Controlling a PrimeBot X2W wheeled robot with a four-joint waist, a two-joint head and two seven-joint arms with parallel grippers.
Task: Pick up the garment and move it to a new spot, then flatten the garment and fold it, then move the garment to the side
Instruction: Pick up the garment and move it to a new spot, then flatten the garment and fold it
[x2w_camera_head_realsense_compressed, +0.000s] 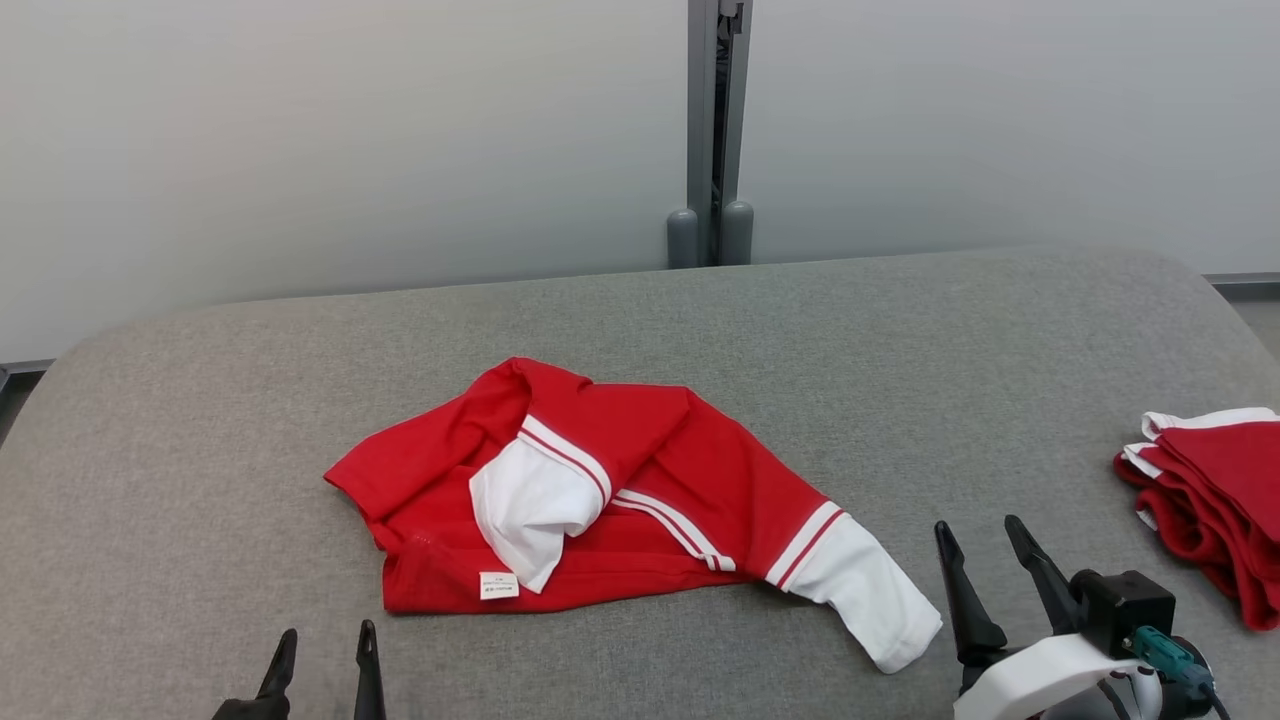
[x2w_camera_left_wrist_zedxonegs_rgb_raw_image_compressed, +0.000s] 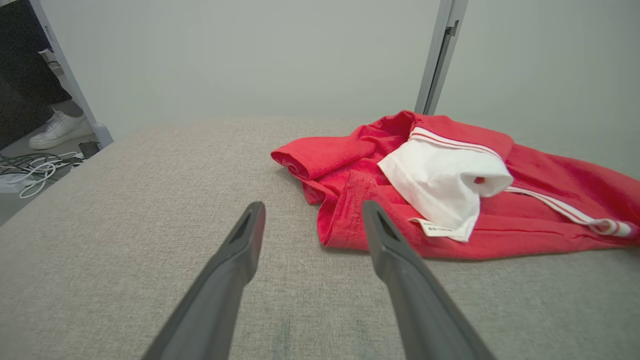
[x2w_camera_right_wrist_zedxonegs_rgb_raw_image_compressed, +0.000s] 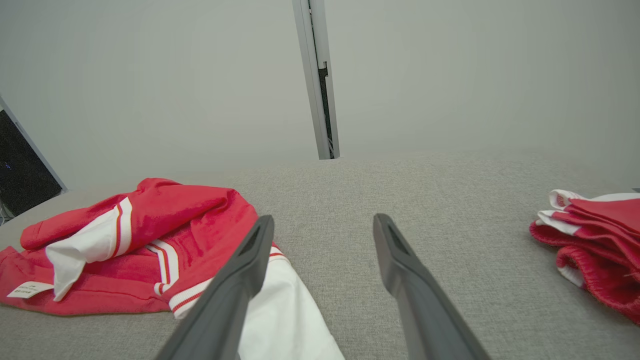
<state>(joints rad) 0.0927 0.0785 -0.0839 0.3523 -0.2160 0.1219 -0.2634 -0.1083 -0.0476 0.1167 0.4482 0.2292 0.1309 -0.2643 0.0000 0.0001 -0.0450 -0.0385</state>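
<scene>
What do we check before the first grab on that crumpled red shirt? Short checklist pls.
1. Left gripper open and empty: ok.
2. Right gripper open and empty: ok.
3. Garment lying loose on the table, held by neither gripper: ok.
4. Garment flat: not ok. It is bunched, with one white sleeve flopped over the body.
5. Folded pile at the right edge lies apart from the garment: ok.
6. Layers tangled underneath: cannot tell.
</scene>
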